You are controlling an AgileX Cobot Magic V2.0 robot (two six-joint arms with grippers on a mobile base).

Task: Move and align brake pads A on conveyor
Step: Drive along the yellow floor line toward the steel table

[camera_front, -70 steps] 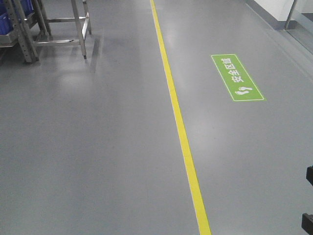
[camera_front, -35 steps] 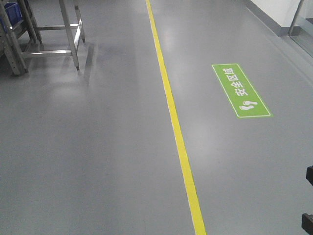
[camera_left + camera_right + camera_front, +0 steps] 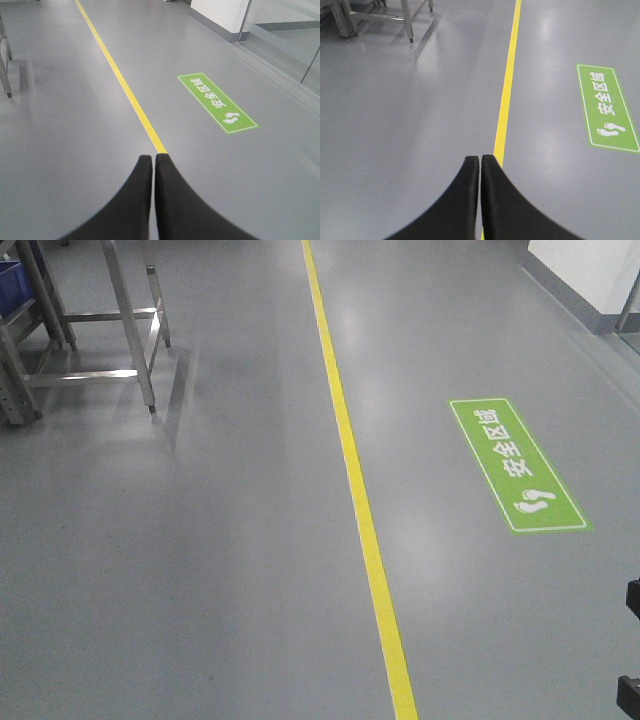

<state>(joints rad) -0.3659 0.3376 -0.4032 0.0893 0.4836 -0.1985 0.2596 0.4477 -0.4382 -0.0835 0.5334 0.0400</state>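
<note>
Scanning all three feeds, I find neither the brake pads A nor the conveyor, only grey floor (image 3: 200,570). I judge the task not yet begun, with every pad left to fetch, set down and line up. The left gripper (image 3: 153,160) has its black fingers pressed together on nothing, and the right gripper (image 3: 480,159) is likewise closed and empty. Only the front view shows a blue bin (image 3: 10,280) beside the steel frame (image 3: 130,330) at far left. Only the left wrist view shows a glass partition (image 3: 280,45) beyond the green floor sign (image 3: 216,102). The yellow line (image 3: 365,530) appears in all three.
</note>
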